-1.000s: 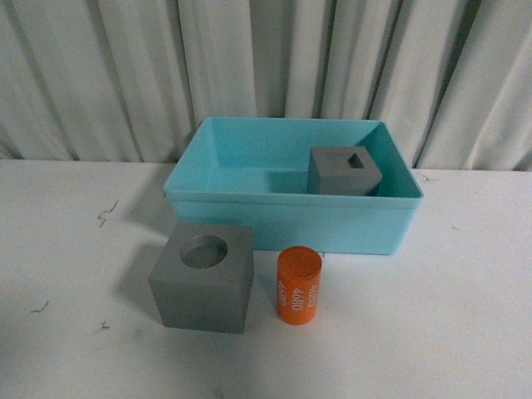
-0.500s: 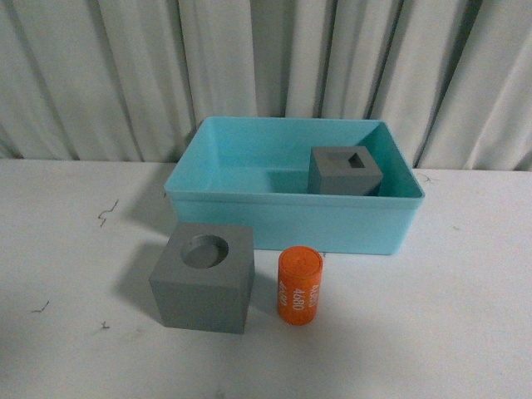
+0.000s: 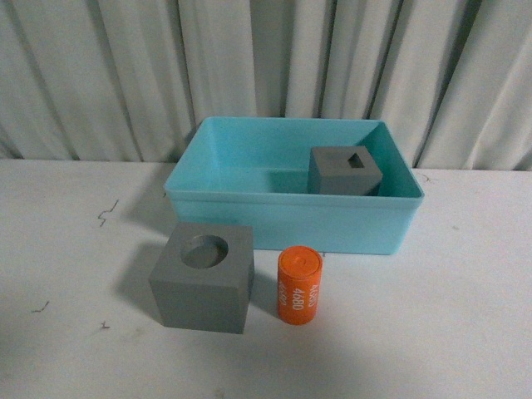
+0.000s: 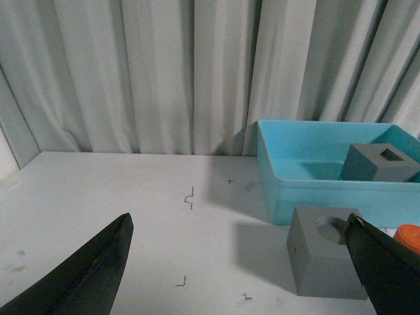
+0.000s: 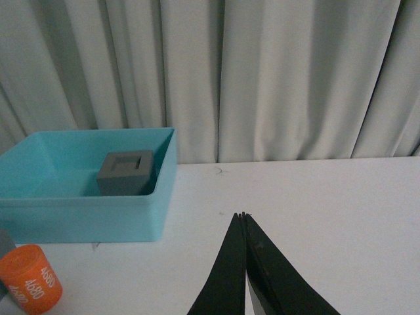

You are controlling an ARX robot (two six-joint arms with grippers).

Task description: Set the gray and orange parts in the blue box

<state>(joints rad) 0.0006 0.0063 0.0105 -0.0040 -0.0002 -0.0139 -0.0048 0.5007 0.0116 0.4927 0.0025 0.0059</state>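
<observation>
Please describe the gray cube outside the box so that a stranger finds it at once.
Find the light blue box at the back of the white table. The gray cube stands on the table before its left half, an orange cylinder beside it. It has a round top hole; the boxed cube has a rectangular one.

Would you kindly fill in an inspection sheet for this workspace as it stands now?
Surface: white table, faintly marked.
Job's things: gray cube with rectangular hole inside the blue box; gray cube with round hole and orange cylinder upright on the table in front of it, apart.
Clutter: small dark scraps.
Grippers: left gripper open, empty; right gripper shut, empty.
Cables: nothing seen.
Surroundings: pale curtain behind.
</observation>
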